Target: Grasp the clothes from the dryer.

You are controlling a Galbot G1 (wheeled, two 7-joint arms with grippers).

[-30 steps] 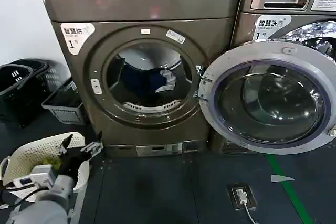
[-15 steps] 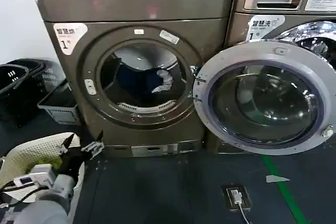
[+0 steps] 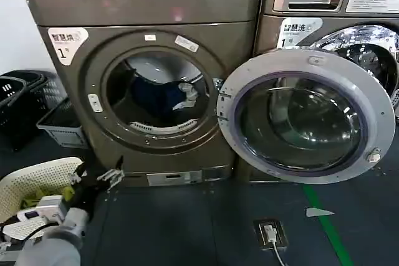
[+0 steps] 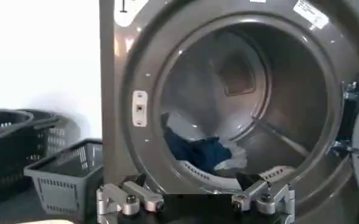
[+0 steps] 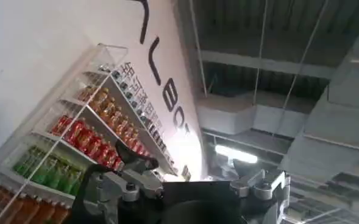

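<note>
The dryer (image 3: 143, 4) is a bronze-brown front loader with its round porthole uncovered and its grey-rimmed glass door (image 3: 308, 116) swung out to the right. The clothes (image 3: 156, 95) lie low in the drum: a dark navy bundle with a small white piece (image 3: 185, 93). In the left wrist view the clothes (image 4: 199, 152) lie straight ahead, past the porthole rim. My left gripper (image 3: 98, 171) hangs low at the front left, well short of the dryer, and this gripper (image 4: 194, 185) is open and empty. My right gripper (image 5: 197, 179) points up at a ceiling, open and empty.
Black baskets (image 3: 19, 101) and a grey crate (image 3: 59, 123) stand left of the dryer. A white mesh basket (image 3: 31, 182) with yellow-green cloth (image 3: 30, 200) is beside my left arm. An LG machine (image 3: 324, 4) stands right. A floor socket (image 3: 269, 233) and green tape (image 3: 324, 222) mark the dark floor.
The whole scene has slid leftward in the head view, so the dryer and its door now sit further left. My left gripper stays low at the front left, still open.
</note>
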